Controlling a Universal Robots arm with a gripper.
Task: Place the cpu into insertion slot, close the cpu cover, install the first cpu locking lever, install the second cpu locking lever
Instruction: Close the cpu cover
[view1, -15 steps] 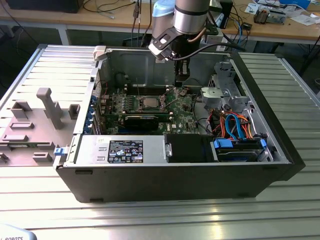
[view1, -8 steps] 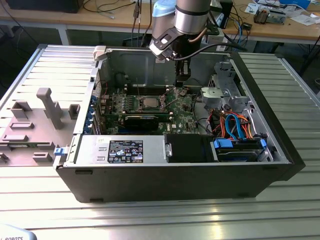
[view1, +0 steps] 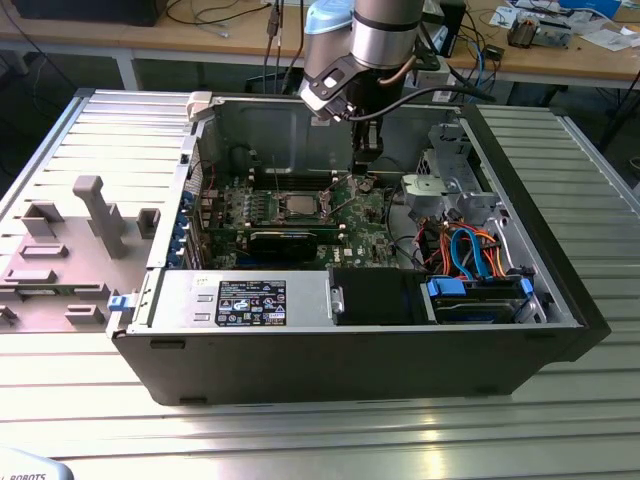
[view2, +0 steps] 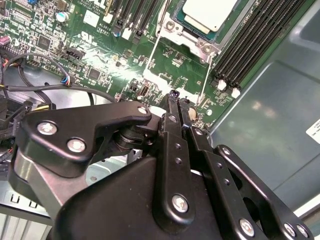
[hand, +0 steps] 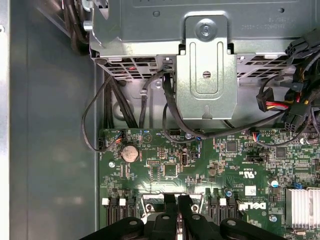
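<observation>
– Silver cpu (view2: 207, 12), where?
– Seated on the green board (view2: 100, 50), cover (view2: 176, 27) still open.
– Gripper (view2: 176, 95)?
– Just beside that cover, above the board; its 2 fingers (view2: 170, 120) nearly together, most likely gripping something I can't make out.

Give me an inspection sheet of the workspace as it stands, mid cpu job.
Surface: ribbed metal table carrying the open computer case.
Job's things: cpu lies flat in the socket, the cpu cover open beside it; the cover's two thin side arms reach from the socket's edge toward the hand.
Clutter: grey fixture blocks on the exterior view's left of the case.
Grippers: hand low over the green motherboard, beside the cpu cover.
Cables: black leads by the metal drive cage; orange and blue ones toward the exterior view's right.
Surroundings: wooden benches behind.
</observation>
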